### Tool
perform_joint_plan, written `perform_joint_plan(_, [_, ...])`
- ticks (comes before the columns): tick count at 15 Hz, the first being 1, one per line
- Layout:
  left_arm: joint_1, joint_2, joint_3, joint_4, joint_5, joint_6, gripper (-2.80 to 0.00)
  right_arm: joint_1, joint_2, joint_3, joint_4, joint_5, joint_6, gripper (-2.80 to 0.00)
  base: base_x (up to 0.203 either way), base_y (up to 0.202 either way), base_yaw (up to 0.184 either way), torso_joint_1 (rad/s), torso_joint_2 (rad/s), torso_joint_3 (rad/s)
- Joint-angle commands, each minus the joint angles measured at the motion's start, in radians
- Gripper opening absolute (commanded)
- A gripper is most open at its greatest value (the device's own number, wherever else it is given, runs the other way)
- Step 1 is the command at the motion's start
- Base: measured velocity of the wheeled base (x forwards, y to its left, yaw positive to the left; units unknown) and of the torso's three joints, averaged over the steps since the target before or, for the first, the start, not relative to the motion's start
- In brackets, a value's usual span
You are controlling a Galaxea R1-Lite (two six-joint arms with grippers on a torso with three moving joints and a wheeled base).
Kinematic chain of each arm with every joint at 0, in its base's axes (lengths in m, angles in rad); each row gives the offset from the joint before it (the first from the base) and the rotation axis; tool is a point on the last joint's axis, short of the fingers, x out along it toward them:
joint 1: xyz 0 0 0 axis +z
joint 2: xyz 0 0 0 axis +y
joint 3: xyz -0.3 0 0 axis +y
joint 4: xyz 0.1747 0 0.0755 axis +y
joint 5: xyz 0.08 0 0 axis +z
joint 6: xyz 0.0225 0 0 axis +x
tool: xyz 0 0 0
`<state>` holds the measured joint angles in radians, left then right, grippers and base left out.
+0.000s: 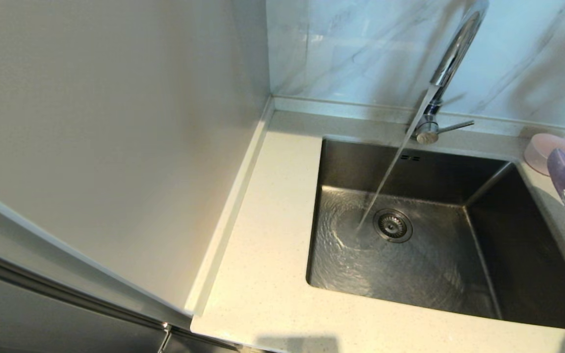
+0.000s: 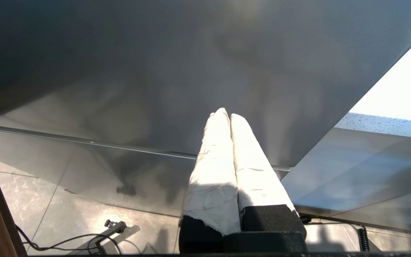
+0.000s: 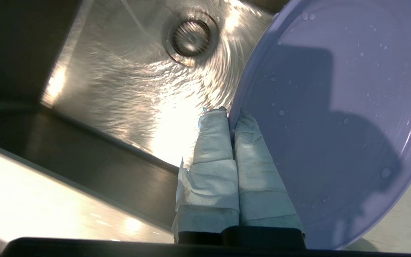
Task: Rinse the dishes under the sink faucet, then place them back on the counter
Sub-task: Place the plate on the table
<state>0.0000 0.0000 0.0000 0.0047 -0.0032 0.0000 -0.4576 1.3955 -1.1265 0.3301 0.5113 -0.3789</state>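
Right gripper [image 3: 231, 119]: jaws pinching the rim of the lavender plate [image 3: 334, 125], wet with droplets, held tilted over the sink's right edge. Beyond the jaws, the sink [image 1: 488, 235] with drain strainer [image 1: 393, 225]; water runs from the faucet [image 1: 451, 59]. Pink bowl [image 1: 542, 147] on the cream speckled worktop [image 1: 263, 274], just behind the plate. Grey-veined marble wall [image 1: 351, 49] at rear. Left gripper [image 2: 226, 116]: jaws pressed together, empty, below the worktop, tiled floor [image 2: 84, 214] beneath.

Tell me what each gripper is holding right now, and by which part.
The right gripper pinches the flat round lavender plate by its rim, tilted beside the steel sink. The left gripper is shut on nothing, parked below the counter.
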Motion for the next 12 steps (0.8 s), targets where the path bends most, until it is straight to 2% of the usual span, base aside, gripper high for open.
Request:
perform_joint_plan(1, [0.000,0.000,0.000,0.000,0.000,0.000,-2.80,-0.042,0.008,0.135,-0.134,-0.002,-0.131,-2.80,0.000,0.000,0.000,0.000,0.00,0.000])
perform_joint_plan(3, [0.000,0.000,0.000,0.000,0.000,0.000,-2.80,-0.068,0.051,0.189,-0.286,-0.010,-0.172,-2.80,0.000,0.000,0.000,0.000,0.00,0.000])
perform_joint_plan(4, [0.000,0.000,0.000,0.000,0.000,0.000,-2.80,-0.075,0.065,0.193,-0.306,-0.023,-0.206,-2.80,0.000,0.000,0.000,0.000,0.00,0.000])
perform_joint_plan(9, [0.000,0.000,0.000,0.000,-0.001,0.000,-2.80,-0.090,0.151,0.183,-0.315,-0.059,-0.303,-2.80,0.000,0.000,0.000,0.000,0.00,0.000])
perform_joint_plan(12, [0.000,0.000,0.000,0.000,0.000,0.000,-2.80,-0.090,0.189,0.172,-0.318,-0.070,-0.313,-2.80,0.000,0.000,0.000,0.000,0.00,0.000])
